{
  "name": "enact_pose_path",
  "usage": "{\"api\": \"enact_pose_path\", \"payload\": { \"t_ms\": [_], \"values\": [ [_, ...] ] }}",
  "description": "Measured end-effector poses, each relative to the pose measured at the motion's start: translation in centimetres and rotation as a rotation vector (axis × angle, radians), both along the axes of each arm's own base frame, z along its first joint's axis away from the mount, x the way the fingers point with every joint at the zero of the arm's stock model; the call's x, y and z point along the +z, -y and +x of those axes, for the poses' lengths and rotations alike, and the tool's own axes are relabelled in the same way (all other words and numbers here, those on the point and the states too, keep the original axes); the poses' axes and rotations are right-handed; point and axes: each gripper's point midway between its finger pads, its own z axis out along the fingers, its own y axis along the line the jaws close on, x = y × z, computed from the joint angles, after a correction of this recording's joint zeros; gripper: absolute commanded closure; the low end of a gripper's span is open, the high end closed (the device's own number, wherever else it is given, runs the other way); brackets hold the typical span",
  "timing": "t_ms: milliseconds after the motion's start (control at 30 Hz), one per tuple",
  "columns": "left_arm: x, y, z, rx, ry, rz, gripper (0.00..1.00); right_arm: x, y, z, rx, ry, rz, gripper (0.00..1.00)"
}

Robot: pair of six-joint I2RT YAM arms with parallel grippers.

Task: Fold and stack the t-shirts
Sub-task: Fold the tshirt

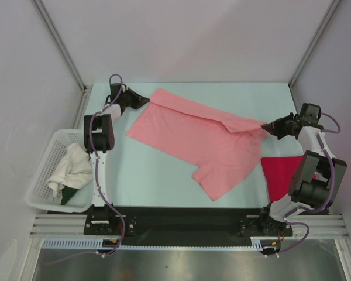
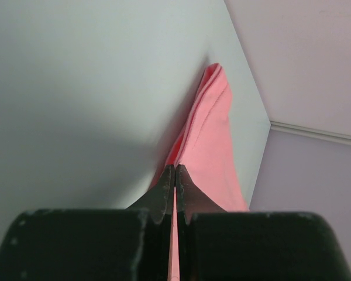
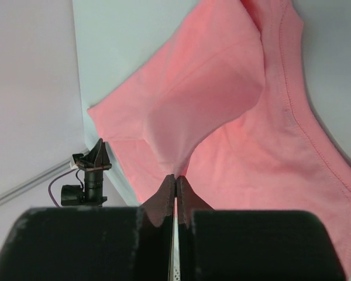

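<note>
The salmon-pink t-shirt lies spread across the middle of the table, its far edge lifted and folded over. My left gripper is shut on its far left corner; the pink cloth runs from between the closed fingertips. My right gripper is shut on the far right edge, and the cloth is pulled taut into a peak at the fingertips. The magenta-red t-shirt lies at the right, partly hidden under my right arm.
A white lattice basket stands off the table's left edge and holds a cream cloth and a dark green piece. Grey walls and metal frame posts enclose the back and sides.
</note>
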Motion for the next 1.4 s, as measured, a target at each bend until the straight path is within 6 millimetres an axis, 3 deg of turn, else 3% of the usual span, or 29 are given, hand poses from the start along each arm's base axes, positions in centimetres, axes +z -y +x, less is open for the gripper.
{"api": "enact_pose_path", "payload": {
  "t_ms": [267,767,967,1000,1033,1100,1167,1267,1400],
  "values": [
    [-0.2,0.0,-0.3,-0.009,0.000,0.006,1.00,-0.4,0.0,-0.2,0.002,-0.008,0.000,1.00],
    [-0.8,0.1,-1.4,-0.030,-0.022,0.028,0.95,-3.3,-0.7,-2.5,-0.005,-0.096,0.016,0.99],
    [-0.7,-0.4,-1.8,-0.039,-0.024,0.089,0.87,-6.1,-2.4,-5.6,0.011,-0.188,0.024,0.98],
    [-0.6,-0.5,-1.8,-0.039,-0.022,0.099,0.82,-6.5,-2.7,-6.1,0.013,-0.204,0.029,0.98],
    [-0.6,-0.6,-1.9,-0.041,-0.023,0.109,0.77,-7.0,-2.9,-6.7,0.016,-0.222,0.033,0.96],
    [-0.4,-0.7,-1.8,-0.043,-0.022,0.122,0.69,-7.6,-3.2,-7.2,0.024,-0.240,0.035,0.83],
    [-0.1,-0.8,-1.7,-0.047,-0.020,0.129,0.67,-7.7,-3.4,-7.3,0.038,-0.238,0.029,0.63],
    [0.2,-1.0,-1.6,-0.052,-0.003,0.177,0.59,-7.6,-3.8,-7.3,0.082,-0.240,0.003,0.42],
    [1.6,-1.7,-1.8,-0.051,0.029,0.268,0.52,-6.4,-3.1,-6.2,0.116,-0.192,-0.076,0.32]
  ]
}}
